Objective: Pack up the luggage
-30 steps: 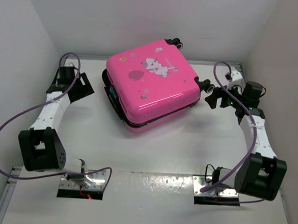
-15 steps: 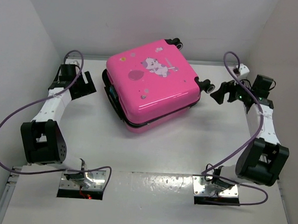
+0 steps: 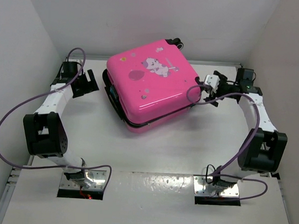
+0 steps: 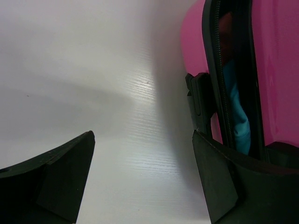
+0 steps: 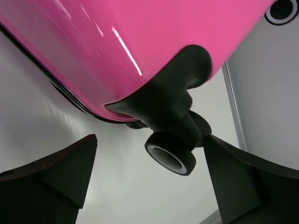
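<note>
At the bottom of the overhead view we see two metal mounting plates (image 3: 80, 181) set into the near edge of the white table (image 3: 162, 153). The left arm rises along the left side of the frame and the right arm along the right.

The left gripper (image 3: 87, 82) sits in the upper left, just beside the luggage (image 3: 151, 84) and not touching it. Its wrist view shows the left gripper (image 4: 142, 140) spread wide. Only bare table lies between the dark fingers (image 4: 60, 177), and they have hold of nothing.

The right gripper (image 3: 209, 89) is in the upper right, against the suitcase's right corner. In its wrist view the right gripper (image 5: 149, 139) is also spread wide. A black caster wheel (image 5: 170, 158) hangs between the fingers, close to the right one. We cannot tell whether they touch, and nothing is clamped.

The pink luggage lies flat in the upper middle of the table, between the two grippers and turned at an angle. Its white cartoon animal print (image 3: 159, 66) faces up. The left wrist view shows a dark gap along the black zipper (image 4: 215, 70), with something teal (image 4: 236, 107) inside it. Another wheel (image 3: 178, 42) pokes out at the far edge, near the back wall (image 3: 144, 16).
</note>
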Robot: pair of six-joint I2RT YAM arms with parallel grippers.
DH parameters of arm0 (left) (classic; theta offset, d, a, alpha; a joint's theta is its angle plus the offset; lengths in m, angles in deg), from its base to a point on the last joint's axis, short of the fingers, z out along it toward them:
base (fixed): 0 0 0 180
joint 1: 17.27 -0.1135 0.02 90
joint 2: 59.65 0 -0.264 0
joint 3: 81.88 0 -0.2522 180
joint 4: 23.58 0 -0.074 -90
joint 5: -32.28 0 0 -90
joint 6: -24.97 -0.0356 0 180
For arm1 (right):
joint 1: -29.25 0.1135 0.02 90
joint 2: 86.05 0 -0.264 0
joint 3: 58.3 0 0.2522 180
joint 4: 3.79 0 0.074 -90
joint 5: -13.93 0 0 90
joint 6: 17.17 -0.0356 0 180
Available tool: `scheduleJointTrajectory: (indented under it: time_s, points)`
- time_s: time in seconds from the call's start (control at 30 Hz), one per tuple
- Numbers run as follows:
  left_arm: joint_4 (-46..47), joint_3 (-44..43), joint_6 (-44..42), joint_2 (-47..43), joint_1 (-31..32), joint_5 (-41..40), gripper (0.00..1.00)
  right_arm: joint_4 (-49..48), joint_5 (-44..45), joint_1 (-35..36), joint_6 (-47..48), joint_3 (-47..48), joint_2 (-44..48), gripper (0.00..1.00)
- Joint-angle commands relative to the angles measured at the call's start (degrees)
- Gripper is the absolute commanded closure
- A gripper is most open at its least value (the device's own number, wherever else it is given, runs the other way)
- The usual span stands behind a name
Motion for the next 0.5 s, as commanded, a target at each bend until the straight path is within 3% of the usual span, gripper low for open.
scheduleJointTrajectory:
  time_s: [0.0,0.17,0.3,0.43,0.47]
  points:
    - [1.50,-2.55,0.34,0.11,0.28,0.99,0.10,-4.73,4.22,2.24,13.29,-1.01,-1.17,0.05]
    - [1.50,-2.55,0.34,0.11,0.28,0.99,0.10,-14.84,9.41,4.79,13.99,-3.20,-3.98,0.05]
    - [1.50,-2.55,0.34,0.64,0.28,0.99,0.10,-28.63,11.08,6.02,13.20,-5.67,-6.44,0.05]
    - [1.50,-2.55,0.34,1.16,0.28,0.99,0.10,-30.49,9.77,6.11,17.16,-4.61,-8.73,0.15]
    - [1.50,-2.55,0.34,1.16,0.28,0.99,0.10,-30.59,9.42,6.02,17.77,-4.79,-8.91,0.25]
